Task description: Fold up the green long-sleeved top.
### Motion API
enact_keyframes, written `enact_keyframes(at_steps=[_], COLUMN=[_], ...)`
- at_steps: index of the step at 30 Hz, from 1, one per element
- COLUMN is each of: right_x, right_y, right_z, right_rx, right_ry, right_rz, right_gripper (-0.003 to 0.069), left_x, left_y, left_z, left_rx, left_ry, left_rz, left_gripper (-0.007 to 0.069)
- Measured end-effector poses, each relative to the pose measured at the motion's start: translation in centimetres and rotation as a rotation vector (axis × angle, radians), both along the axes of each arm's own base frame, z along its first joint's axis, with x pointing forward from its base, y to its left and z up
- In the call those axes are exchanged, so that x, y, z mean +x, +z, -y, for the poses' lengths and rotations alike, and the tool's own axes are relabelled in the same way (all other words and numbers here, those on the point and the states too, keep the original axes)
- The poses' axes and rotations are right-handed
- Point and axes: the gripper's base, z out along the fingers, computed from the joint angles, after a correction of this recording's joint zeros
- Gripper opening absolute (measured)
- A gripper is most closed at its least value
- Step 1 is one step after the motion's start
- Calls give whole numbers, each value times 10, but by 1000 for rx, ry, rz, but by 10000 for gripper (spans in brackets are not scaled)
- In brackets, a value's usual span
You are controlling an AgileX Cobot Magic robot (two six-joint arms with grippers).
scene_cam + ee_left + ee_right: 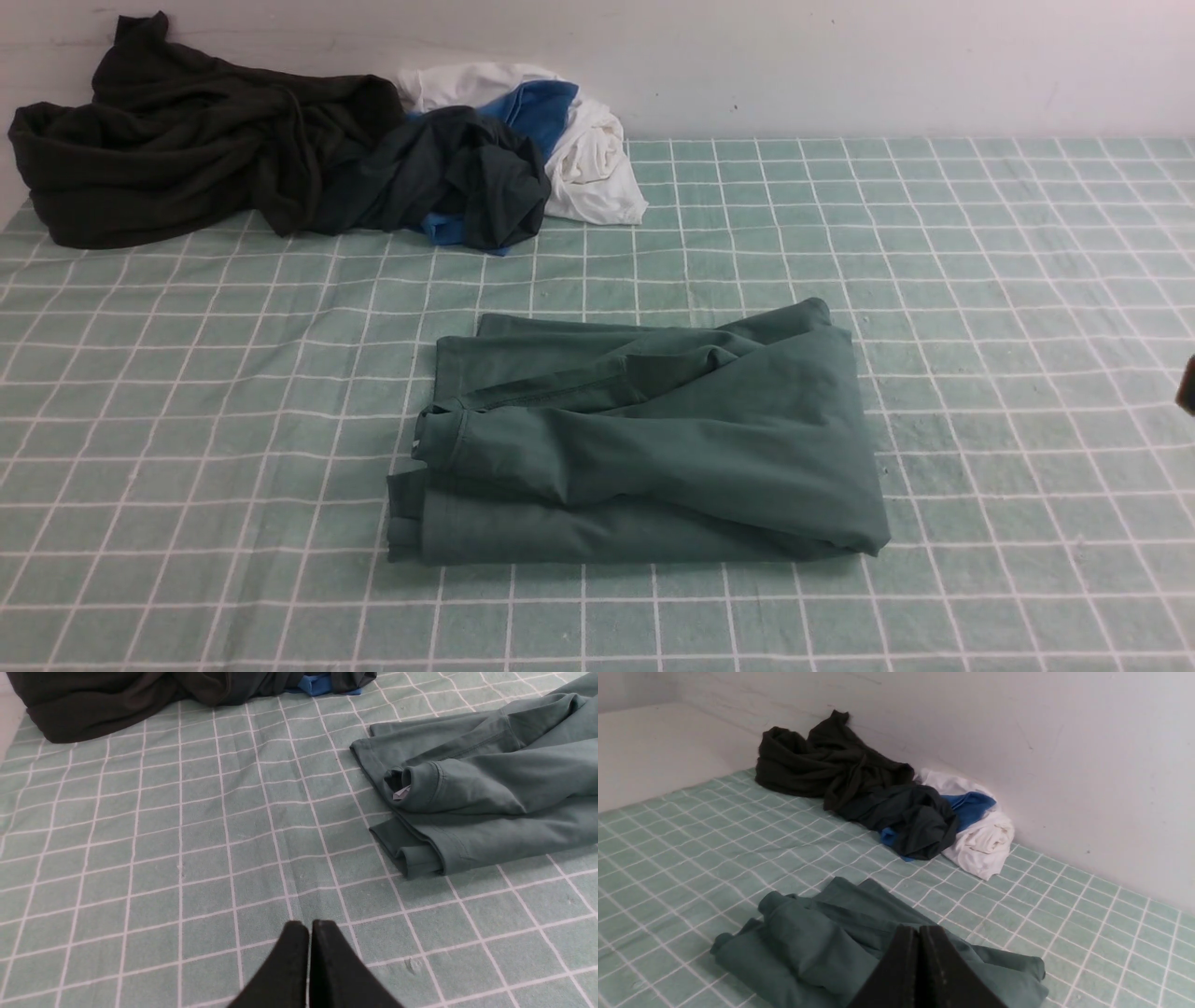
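The green long-sleeved top (644, 439) lies folded into a compact bundle in the middle of the checked cloth, with a sleeve and its cuff across the upper layer. It also shows in the left wrist view (490, 784) and the right wrist view (817, 942). My left gripper (309, 924) is shut and empty above bare cloth, apart from the top's cuff side. My right gripper (919, 927) is shut and empty, held off the top. In the front view only a dark bit of the right arm (1187, 392) shows at the right edge.
A dark olive-black garment (177, 140) is heaped at the back left by the wall. Next to it lies a dark teal-grey garment (448, 177) with blue and white cloth (588, 149). The green checked cloth (980, 280) covers the whole table.
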Motion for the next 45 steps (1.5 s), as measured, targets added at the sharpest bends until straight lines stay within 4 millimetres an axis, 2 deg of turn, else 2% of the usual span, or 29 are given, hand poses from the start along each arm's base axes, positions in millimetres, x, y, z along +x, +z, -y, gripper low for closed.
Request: enact_keyframes(at_steps=[3,4,5,10,15,19,29,45], right_x=[-1,-2,-3,-13,-21,-24,-25,-26], right_y=[-28,-29,-43,-81,-119,-145,-162,-162], right_z=[9,11,17,39,50,53,54,55], right_rx=[35,42,54,135,180,188,167,153], right_ry=[-85,-101,-160,-406,-567,-621,-657,-659], right_rz=[20,26,38,65,49,32,-100,-109], right_gripper=[-13,-13,-13,-13,-13,-13,-13,-13], left_x=[0,0,0,0,0,0,0,0], left_y=[0,0,0,0,0,0,0,0], left_z=[0,0,0,0,0,0,0,0], left_rx=[0,0,0,0,0,0,0,0], left_ry=[0,0,0,0,0,0,0,0], left_rz=[0,0,0,0,0,0,-1,-1], left_gripper=[-4,-4,-4,-4,-4,-4,-4,-4])
